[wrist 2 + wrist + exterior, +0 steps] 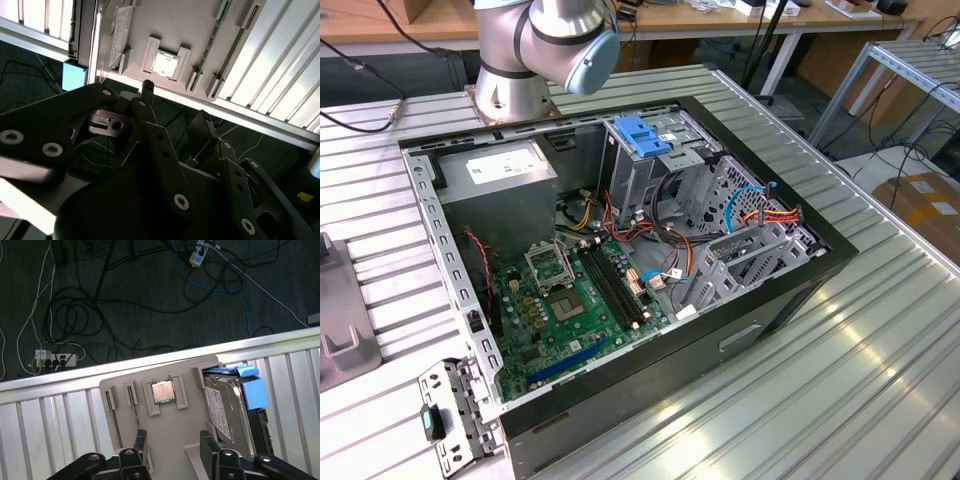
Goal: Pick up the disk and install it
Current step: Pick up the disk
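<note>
**While the case (620, 250) stands open, the disk (227, 407) lies on a tray (165, 427)**

Where the exterior view takes in the arm's base (510, 90), the motherboard (570, 300) and a blue latch (642, 135) on the drive cage, the wrist cameras look down elsewhere. In the first wrist view the disk rests flat at 1 end of the grey tray, framed by its light-blue carrier, just beside a holder with a processor chip (162, 391). The gripper (174, 442) hangs over the tray's middle, its 2 fingers spread apart with nothing between them, clear of the disk. The second wrist view looks past the gripper's black linkage at the same tray. The tray sits on a ribbed metal table (50, 425), close to its edge rail. Below lies a dark floor (150, 290) strewn with cables and a power strip (55, 360). In the exterior view, wooden workbenches (770, 20) stand behind the table.
</note>
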